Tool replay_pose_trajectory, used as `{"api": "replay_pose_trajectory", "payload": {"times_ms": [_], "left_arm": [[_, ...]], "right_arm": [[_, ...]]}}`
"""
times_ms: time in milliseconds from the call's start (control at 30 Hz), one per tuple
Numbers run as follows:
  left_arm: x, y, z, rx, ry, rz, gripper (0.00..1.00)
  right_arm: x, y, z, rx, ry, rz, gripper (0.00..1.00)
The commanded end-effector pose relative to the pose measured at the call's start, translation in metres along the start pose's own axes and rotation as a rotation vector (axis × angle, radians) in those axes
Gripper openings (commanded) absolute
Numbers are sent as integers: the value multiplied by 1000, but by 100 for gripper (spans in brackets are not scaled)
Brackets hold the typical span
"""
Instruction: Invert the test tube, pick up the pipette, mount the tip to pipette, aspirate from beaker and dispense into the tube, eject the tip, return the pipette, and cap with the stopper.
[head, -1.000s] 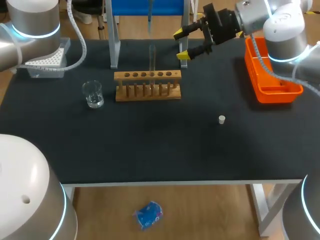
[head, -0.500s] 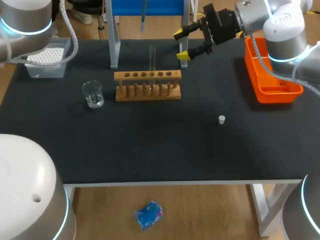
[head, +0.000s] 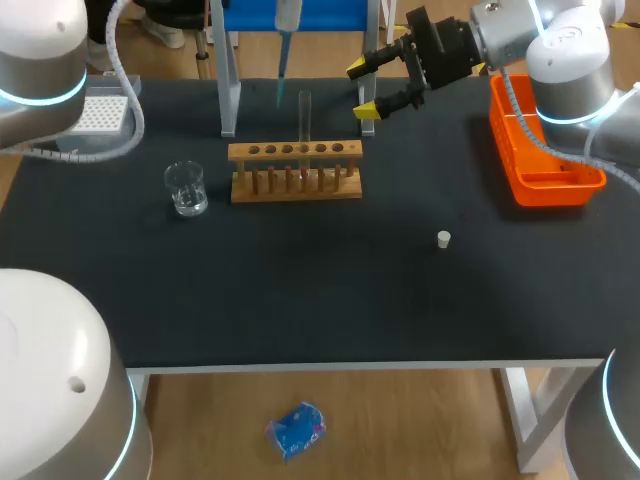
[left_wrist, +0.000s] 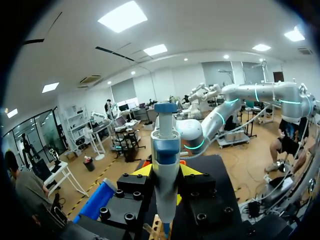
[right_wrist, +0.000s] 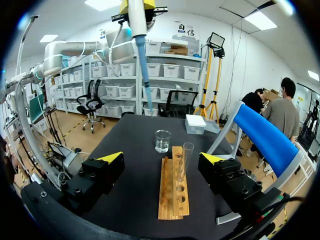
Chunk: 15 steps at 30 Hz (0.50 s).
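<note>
While your left gripper (left_wrist: 166, 172) is clamped on the pipette (left_wrist: 165, 150), blue tip pointing down, the tool hangs upright over the table's (head: 330, 290) far side. I judge that it is held there for the trip to the tube, not the beaker (head: 186, 188), which stands well to its left. The tube (head: 305, 118) stands mouth-up in the rack (head: 295, 172), just beside the hanging tip, ready to take liquid. Your right gripper (head: 363, 90) hovers near the tube, fingers apart and empty. The stopper (head: 443, 238) lies alone nearer you.
</note>
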<state>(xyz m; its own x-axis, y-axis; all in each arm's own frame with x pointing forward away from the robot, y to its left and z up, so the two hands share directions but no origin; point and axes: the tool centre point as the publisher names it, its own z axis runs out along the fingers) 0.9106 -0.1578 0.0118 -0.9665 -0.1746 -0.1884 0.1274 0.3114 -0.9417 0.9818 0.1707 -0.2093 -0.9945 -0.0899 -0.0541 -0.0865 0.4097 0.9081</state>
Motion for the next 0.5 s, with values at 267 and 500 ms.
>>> {"api": "replay_pose_trajectory", "payload": {"times_ms": [267, 500], "left_arm": [[53, 16, 21, 59, -36, -15, 0], [70, 31, 33, 59, -24, -22, 0]], "right_arm": [[0, 0, 0, 1, 0, 0, 100], [0, 0, 0, 1, 0, 0, 100]]}}
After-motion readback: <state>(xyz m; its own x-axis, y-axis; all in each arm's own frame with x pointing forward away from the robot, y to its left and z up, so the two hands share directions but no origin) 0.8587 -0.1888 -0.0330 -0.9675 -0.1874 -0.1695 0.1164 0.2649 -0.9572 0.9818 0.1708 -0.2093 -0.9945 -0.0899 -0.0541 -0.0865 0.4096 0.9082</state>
